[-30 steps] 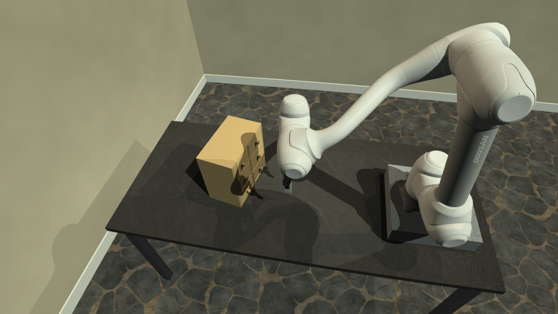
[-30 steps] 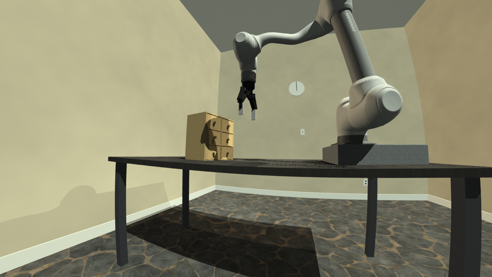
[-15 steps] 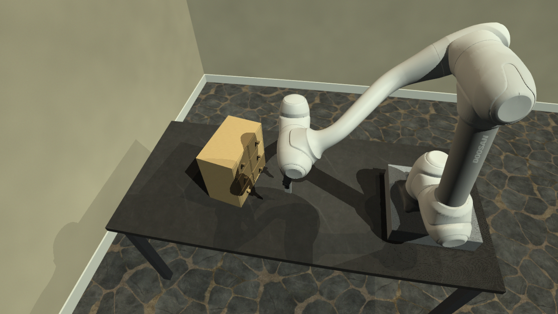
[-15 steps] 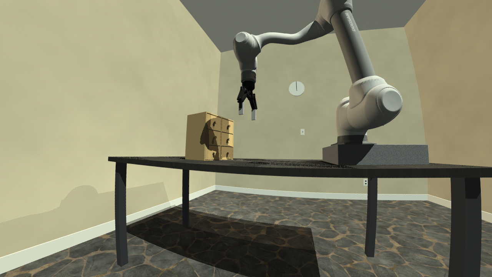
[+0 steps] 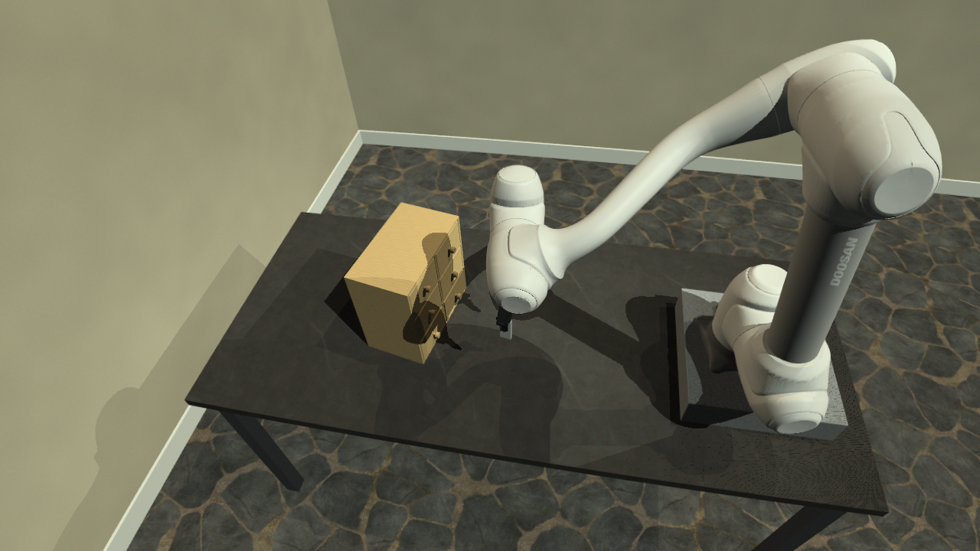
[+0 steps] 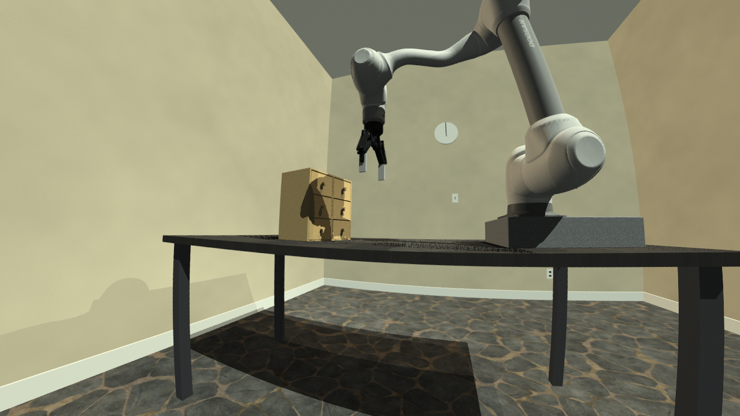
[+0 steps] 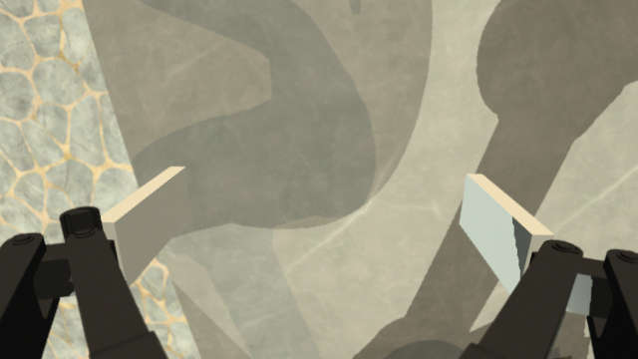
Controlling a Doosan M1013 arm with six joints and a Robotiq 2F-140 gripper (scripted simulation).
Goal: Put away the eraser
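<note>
The small wooden chest [image 5: 404, 281] stands on the dark table at the left; it also shows in the exterior view [image 6: 314, 204]. Its six drawers with small knobs all look pushed in. My gripper [image 6: 372, 168] hangs open and empty high above the table, to the right of the chest's front, at about the height of the chest's top. In the top view only its tip [image 5: 504, 327] shows under the wrist. In the wrist view the two pale finger pads stand wide apart over bare table. No eraser shows on the table in any view.
The robot's grey base block [image 5: 753, 363] stands at the table's right end. The arm's shadow falls across the chest front and the table. The table's edge and the stone floor [image 7: 45, 125] show at the left of the wrist view.
</note>
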